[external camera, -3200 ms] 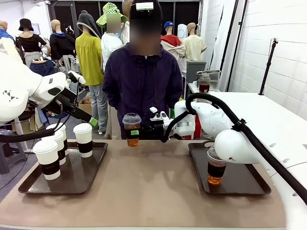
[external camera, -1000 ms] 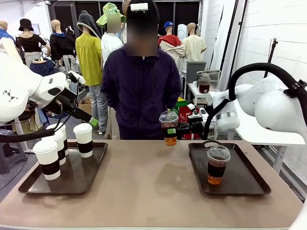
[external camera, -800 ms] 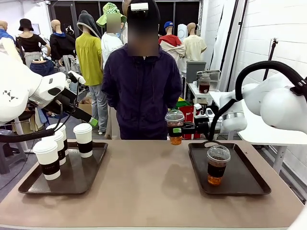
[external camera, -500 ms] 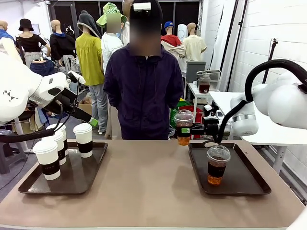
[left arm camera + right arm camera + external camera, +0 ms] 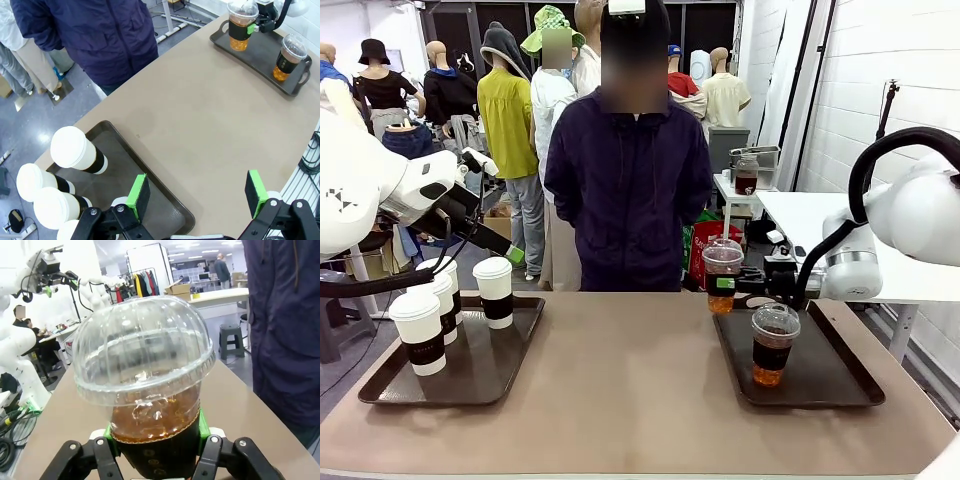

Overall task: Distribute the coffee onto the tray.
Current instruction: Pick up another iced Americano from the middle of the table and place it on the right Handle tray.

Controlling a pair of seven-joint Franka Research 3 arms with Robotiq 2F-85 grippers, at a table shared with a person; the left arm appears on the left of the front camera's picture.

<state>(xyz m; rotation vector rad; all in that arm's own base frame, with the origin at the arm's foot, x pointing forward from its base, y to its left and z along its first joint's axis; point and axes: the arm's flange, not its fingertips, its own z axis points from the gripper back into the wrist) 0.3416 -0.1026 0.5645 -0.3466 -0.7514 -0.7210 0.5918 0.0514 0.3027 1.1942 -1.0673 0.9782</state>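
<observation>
**Coffee: one clear cup in the air over the right tray's far-left corner**

Surface: brown, a person stands at its far side. Two dark trays on it, well apart: left tray and right tray.

Right pincer is clamped on the held dome-lidded cup, green pads on the dark band around its middle, cup upright, clear of the tray. The right wrist view shows the jaws snug on both sides of that cup, brown coffee and ice inside.

Left pincer is wide open, holding nothing, hovering above the near edge of the left tray.

Handling, my read: thin clear plastic, so it'll flex and the dome lid could pop if squeezed harder. Liquid makes it bottom-heavy and prone to slosh. Mid-body at the band is the right grip; keep it vertical and set down flat. Paper cups should be stiffer at the sleeve and less slippery; whether they're full I can't tell.

Count:
- trays: 2
- paper cups with white lids and dark sleeves: 4 by the left wrist view, all on the left tray
- clear dome-lidded cups: 2, one held and one standing cup on the right tray, near the held one, not touching
</observation>
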